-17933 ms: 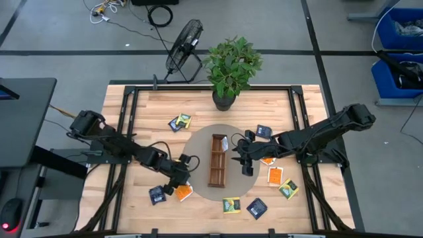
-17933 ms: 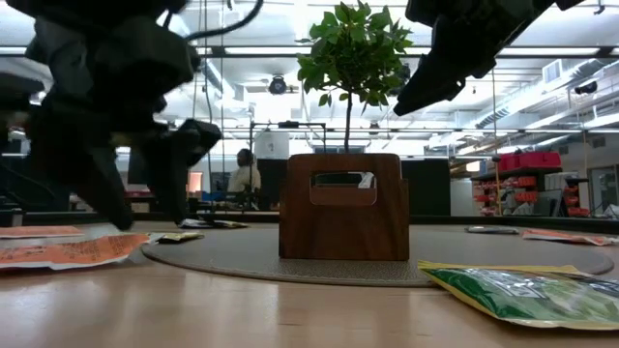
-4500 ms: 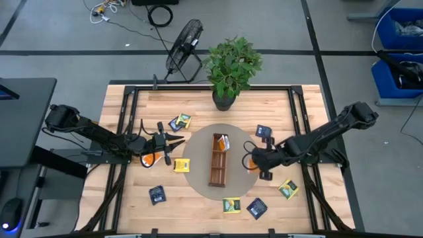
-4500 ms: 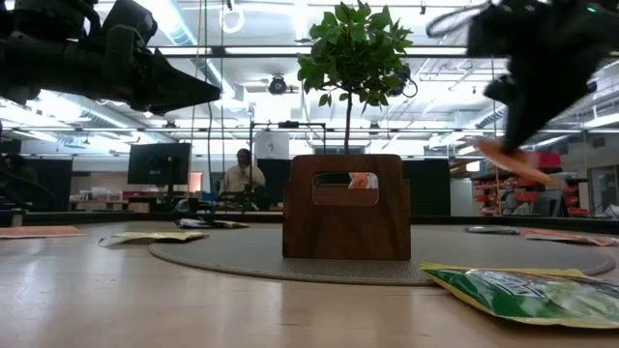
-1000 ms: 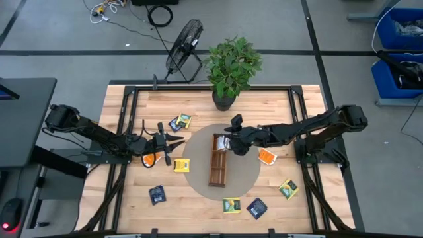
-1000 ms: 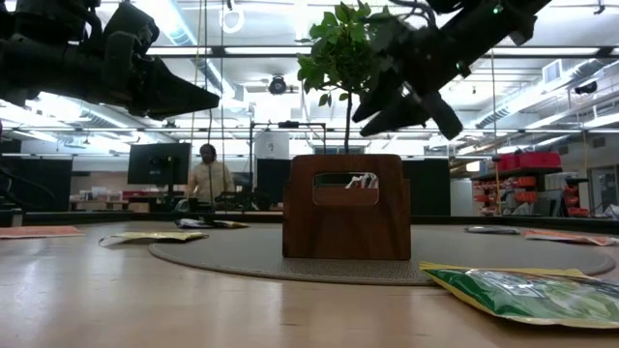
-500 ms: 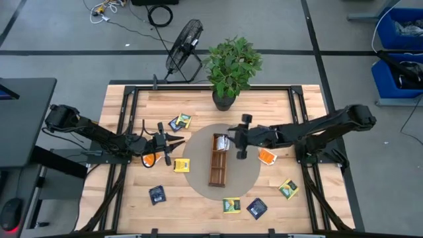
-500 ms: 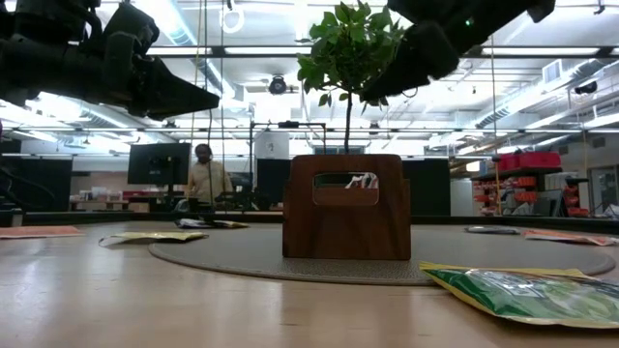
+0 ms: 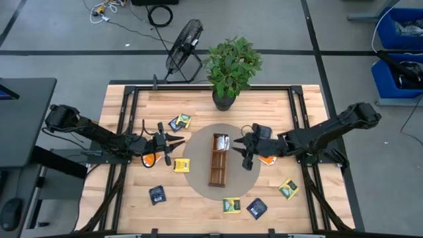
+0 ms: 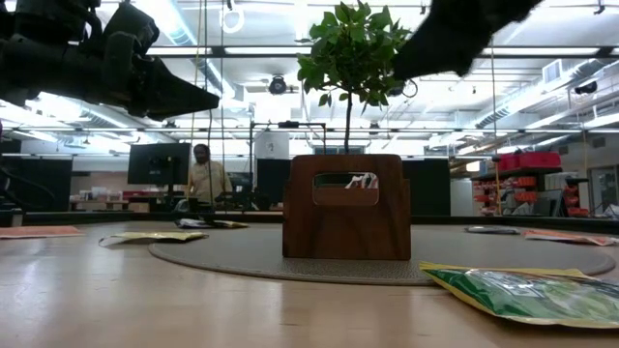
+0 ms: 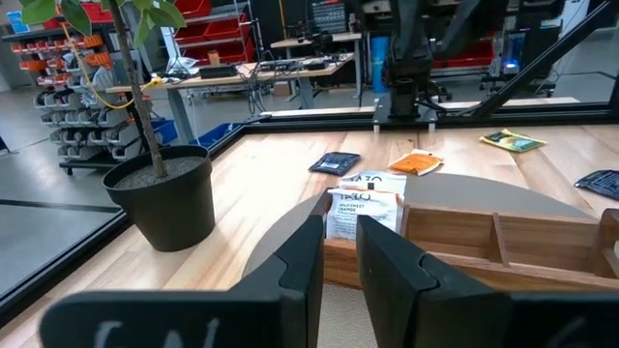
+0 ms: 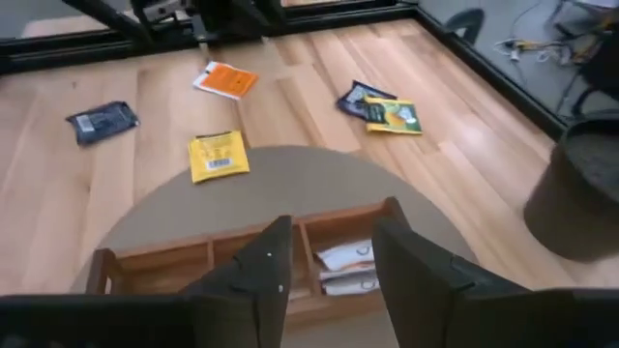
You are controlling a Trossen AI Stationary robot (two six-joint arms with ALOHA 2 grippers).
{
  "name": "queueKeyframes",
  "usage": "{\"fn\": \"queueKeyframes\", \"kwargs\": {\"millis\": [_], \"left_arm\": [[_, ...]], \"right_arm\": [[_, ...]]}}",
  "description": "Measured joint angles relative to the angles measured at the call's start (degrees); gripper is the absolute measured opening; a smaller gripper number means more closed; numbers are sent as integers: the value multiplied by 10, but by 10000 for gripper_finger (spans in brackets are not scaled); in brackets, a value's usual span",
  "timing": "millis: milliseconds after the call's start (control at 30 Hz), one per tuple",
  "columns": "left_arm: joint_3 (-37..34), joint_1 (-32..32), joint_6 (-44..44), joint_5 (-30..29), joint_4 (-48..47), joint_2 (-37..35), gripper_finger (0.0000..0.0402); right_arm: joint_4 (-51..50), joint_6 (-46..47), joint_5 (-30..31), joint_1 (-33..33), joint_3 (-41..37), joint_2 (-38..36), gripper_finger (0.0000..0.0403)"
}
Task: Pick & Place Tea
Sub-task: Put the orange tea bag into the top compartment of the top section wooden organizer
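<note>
- Right tool [image 9: 246, 153] hovers right of centre in the high view, fingers apart and holding nothing, just beside the wooden tray [image 9: 217, 160].
- Left tool [image 9: 173, 145] hangs left of centre, fingers a narrow gap apart, empty.
- Tray's top compartment holds two tea sachets [image 12: 350, 268].
- Other tea sachets lie loose on the surface [image 9: 304, 209]: a yellow one [image 9: 181, 165] left of the tray, an orange one [image 9: 267, 158] by the right tool.
</note>
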Motion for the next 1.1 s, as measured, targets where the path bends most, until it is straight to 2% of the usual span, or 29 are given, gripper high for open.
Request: {"fn": "queueKeyframes", "kwargs": {"millis": [133,333,600,667,767,900,1000,1100], "left_arm": [[0,0,0,1,0,0,69],[0,0,0,1,2,0,69],[0,0,-19,1,15,0,69],[0,0,-45,33,16,0,69],[0,0,-52,128,19,0,69],[0,0,-53,219,49,0,69],[0,-1,-40,212,55,-6,69],[0,-1,-56,189,41,-29,69]], "right_arm": [[-1,84,55,36,-30,-9,153],[-24,277,75,53,-63,-35,153],[-187,501,151,114,-67,-46,153],[-232,580,159,138,-67,-46,153],[-268,681,155,166,-67,-46,153],[-267,744,159,196,-67,-46,153],[-277,769,168,217,-67,-41,153],[-278,798,205,247,-67,-28,153]]}}
